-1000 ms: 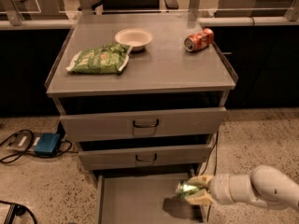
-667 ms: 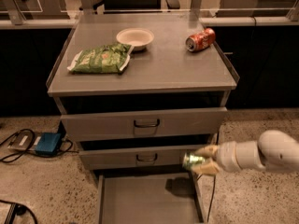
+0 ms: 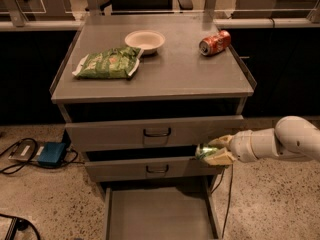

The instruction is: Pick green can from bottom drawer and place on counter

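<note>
Flat green snack bag [image 3: 107,63] and white bowl [image 3: 145,40] lie at 10 and 12 o'clock on the wide grey metal counter [image 3: 185,71]. The open grey bottom drawer [image 3: 160,214], at 6 o'clock, no longer holds the small shiny green can [image 3: 202,150]. Clamped in the two-finger gripper [image 3: 210,152], it has risen to the upper drawer fronts at 4 o'clock. Extraction looks complete; the ascent is clear in front of the counter's front edge. A dented orange-red can [image 3: 215,42] lies at 2 o'clock.
</note>
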### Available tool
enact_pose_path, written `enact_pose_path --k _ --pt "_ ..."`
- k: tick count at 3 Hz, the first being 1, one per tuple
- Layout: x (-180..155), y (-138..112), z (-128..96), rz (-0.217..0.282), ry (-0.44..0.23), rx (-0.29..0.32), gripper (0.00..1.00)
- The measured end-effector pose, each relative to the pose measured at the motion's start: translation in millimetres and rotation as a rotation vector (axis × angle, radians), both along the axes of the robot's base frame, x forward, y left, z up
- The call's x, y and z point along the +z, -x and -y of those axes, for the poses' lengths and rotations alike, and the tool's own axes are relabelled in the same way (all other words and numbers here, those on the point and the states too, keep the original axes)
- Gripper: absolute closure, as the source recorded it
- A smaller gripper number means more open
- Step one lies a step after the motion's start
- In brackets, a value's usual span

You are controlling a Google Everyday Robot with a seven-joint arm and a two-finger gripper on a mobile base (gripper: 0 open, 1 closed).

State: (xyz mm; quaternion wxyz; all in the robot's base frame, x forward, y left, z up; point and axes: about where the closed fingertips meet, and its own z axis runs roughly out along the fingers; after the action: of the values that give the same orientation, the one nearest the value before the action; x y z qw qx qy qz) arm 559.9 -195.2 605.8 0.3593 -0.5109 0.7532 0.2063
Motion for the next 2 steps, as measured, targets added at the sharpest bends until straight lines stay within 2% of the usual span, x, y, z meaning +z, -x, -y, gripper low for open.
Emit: enact_pose_path --k 1,2 --pt "-19.1 -1.1 -9.5 0.001 -0.071 0.003 1.0" --pt "-10.3 -8.1 -8.2 0.028 -0.088 -0.005 1.0"
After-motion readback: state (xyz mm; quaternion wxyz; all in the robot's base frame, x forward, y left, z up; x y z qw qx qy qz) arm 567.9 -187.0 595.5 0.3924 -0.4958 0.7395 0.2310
